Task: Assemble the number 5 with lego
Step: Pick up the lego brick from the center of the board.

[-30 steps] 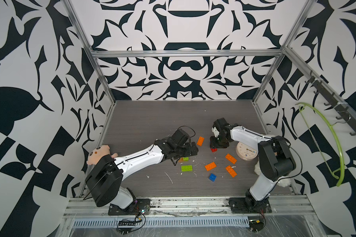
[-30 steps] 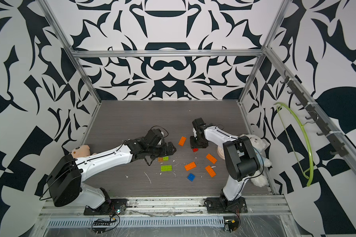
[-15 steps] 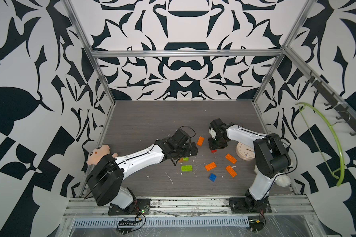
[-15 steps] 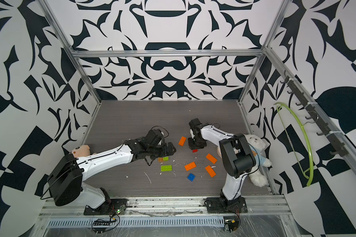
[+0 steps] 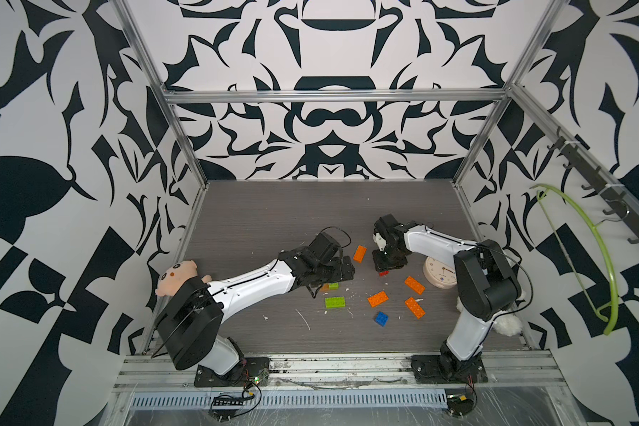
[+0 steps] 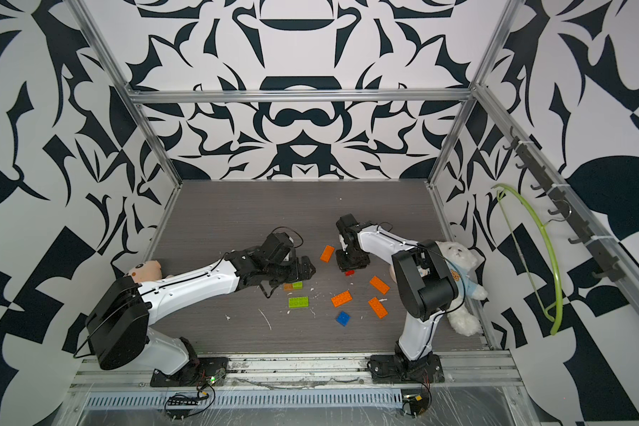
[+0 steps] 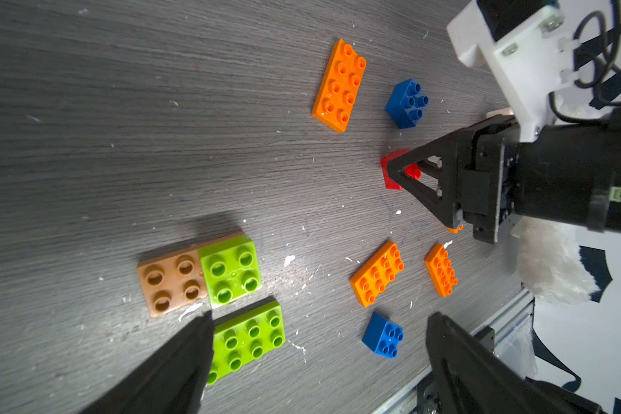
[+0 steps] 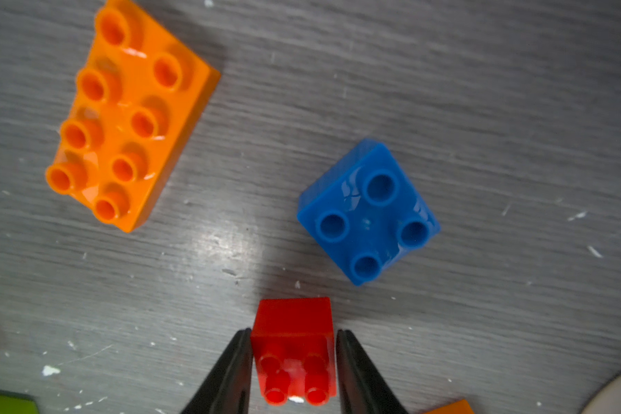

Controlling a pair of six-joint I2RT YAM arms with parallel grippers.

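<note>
Tabletop (image 5: 273, 214): grey wood-grain laminate, matt, scuffed, flecked with white crumbs (image 5: 303, 319). Enclosure: walls (image 5: 332, 48) printed in bold black-and-white leaf shapes and braced by bare aluminium rails (image 5: 332, 96). A thin lime hanger (image 5: 602, 258) is on the side wall.

Lego: loose pieces lying flat across the middle and right of the table, between the two arms. All are glossy moulded plastic with round hollow studs.
- Four orange oblongs (image 5: 378, 298), each with two rows of four studs. One lies apart, nearer the back.
- One lime green oblong (image 7: 248, 340), thin.
- One lime green square (image 7: 230, 269), touching a tan square plate (image 7: 173, 279) edge to edge.
- Two blue bricks (image 8: 368, 215), square, four studs, taller than the plates.
- One red brick (image 8: 294, 344), square, upright with its studs facing up.

Left gripper (image 7: 321, 317): black tapered fingers spread wide, low above the green pieces. One fingertip (image 7: 194, 340) overlaps the edge of the lime green oblong.

Right gripper (image 8: 293, 358): jaws drawn in against both flanks of the red brick, pinching it at the table, just beside one blue brick.

Other items:
- Peach plush toy (image 5: 176, 274), soft, at the left edge behind the left arm.
- White plush bear (image 6: 454, 265), fluffy, at the right edge.
- Cream round clock (image 5: 439, 274), lying flat near the right arm.
</note>
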